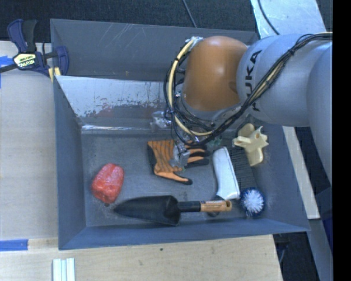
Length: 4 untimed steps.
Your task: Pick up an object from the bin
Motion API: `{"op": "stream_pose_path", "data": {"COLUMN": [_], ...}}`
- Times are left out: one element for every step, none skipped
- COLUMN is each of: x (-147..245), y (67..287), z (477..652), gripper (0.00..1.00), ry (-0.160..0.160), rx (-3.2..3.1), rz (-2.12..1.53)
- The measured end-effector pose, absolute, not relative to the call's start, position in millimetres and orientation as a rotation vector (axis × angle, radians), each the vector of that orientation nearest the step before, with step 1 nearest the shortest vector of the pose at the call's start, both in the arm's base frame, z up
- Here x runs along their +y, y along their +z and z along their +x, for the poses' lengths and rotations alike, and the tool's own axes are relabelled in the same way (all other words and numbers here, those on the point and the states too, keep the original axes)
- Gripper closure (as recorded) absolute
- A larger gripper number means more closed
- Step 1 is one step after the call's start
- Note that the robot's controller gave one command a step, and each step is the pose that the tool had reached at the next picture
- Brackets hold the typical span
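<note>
**At bin [67,157] centre: claw [184,154] above orange glove-like item [162,160]**

Contents of the grey metal bin, by size:
- a black scoop [149,208] with a wooden handle, lying along the near wall
- a white tube [225,174], right of centre
- the orange glove-like item, with black markings, at centre
- a red lumpy object [108,182], at left
- a cream bone-shaped piece [251,144], at right
- a round blue-white brush head [253,201], in the near-right corner

The arm's orange cover [213,75] hides the floor behind centre and much of the claw. Claw opening: cannot be determined. The orange glove-like item lies just left of the claw and partly beneath it. Contact cannot be confirmed.
</note>
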<state>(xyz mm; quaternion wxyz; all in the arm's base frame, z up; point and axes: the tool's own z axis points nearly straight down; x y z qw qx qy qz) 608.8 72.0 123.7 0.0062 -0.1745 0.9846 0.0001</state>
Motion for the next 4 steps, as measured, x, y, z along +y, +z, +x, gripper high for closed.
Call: {"op": "stream_pose_path", "data": {"x": [62, 62, 47, 46], "y": [133, 133, 143, 143], "z": [598.5, 598.5, 604.9, 603.7], "gripper": [1.00, 1.00, 1.00, 1.00], "ry": [0.001, 0.001, 0.001, 0.002], "rx": [3.132, 3.132, 3.127, 3.129], "rz": [-0.040, -0.040, -0.032, -0.042]}}
